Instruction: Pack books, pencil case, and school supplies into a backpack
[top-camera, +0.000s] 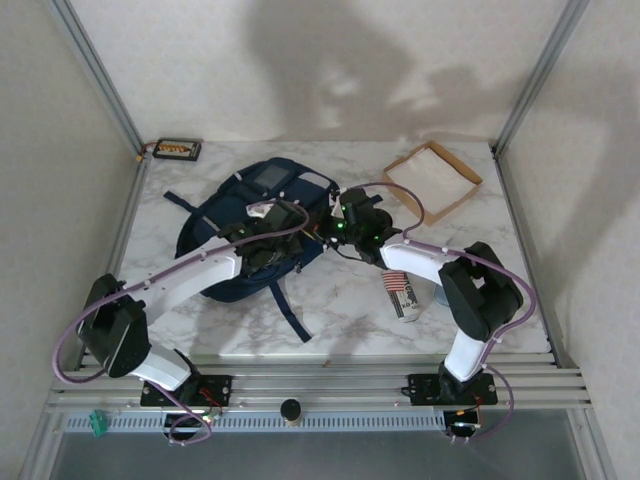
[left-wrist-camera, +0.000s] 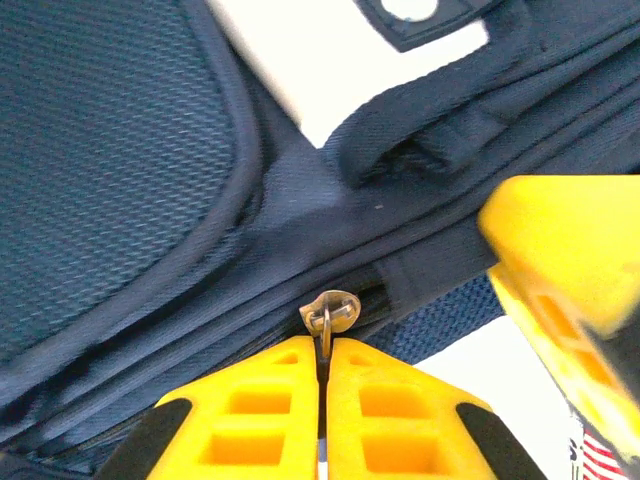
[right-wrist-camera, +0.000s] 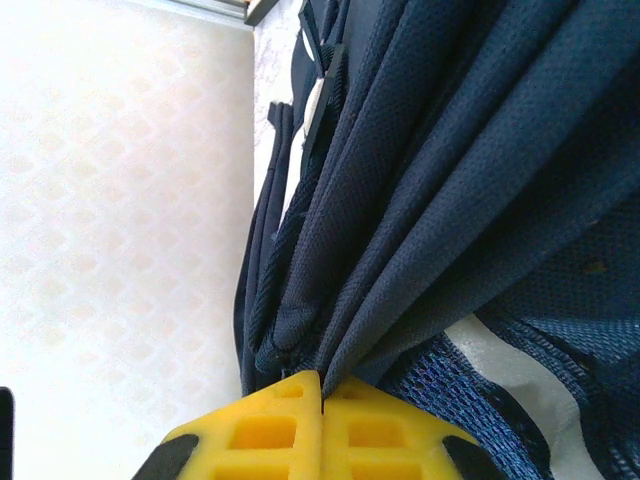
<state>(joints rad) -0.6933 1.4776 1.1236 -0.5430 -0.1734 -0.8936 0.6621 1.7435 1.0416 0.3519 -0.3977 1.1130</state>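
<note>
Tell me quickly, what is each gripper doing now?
Left gripper: shut on the zipper pull of the backpack.
Right gripper: shut on the backpack fabric.

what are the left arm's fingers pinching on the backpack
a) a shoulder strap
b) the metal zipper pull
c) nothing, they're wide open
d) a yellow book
b: in the left wrist view the left gripper has its fingers shut on the metal zipper pull of the backpack.
</note>
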